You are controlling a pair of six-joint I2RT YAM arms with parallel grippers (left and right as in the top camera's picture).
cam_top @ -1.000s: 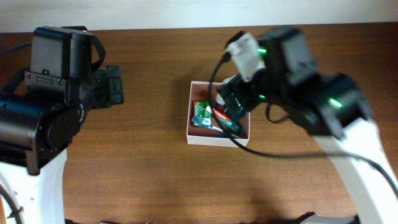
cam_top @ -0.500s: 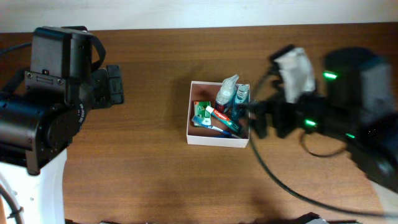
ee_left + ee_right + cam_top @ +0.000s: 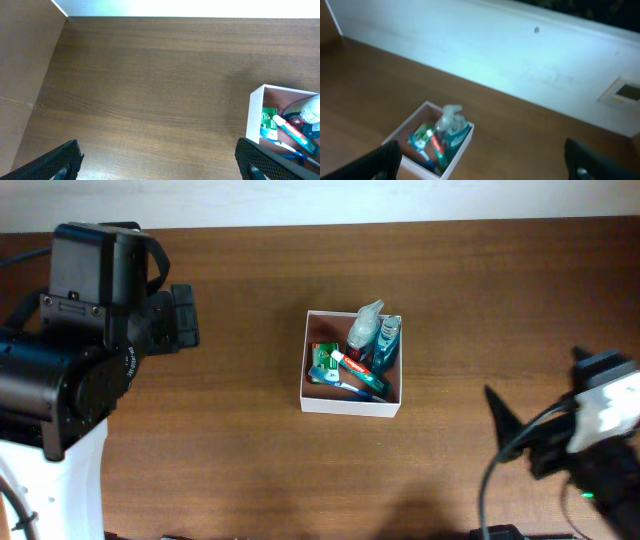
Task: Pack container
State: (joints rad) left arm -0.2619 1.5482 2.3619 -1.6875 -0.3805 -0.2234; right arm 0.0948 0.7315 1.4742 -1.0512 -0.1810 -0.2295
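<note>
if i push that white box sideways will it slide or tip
Probably slides: the box is shallow and sits flat on the smooth table. Its thin walls may flex. The spray bottle leaning inside could shift.

Lab-like room — wooden table (image 3: 250, 460), white wall (image 3: 470, 45).

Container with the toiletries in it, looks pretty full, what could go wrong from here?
The spray bottle rises above the wall of the container in the right wrist view, so a nudge or a lift of the box could tip it out. The toothpaste tube lies slanted across other items, so the pile may shift if anything more is pressed in.
</note>
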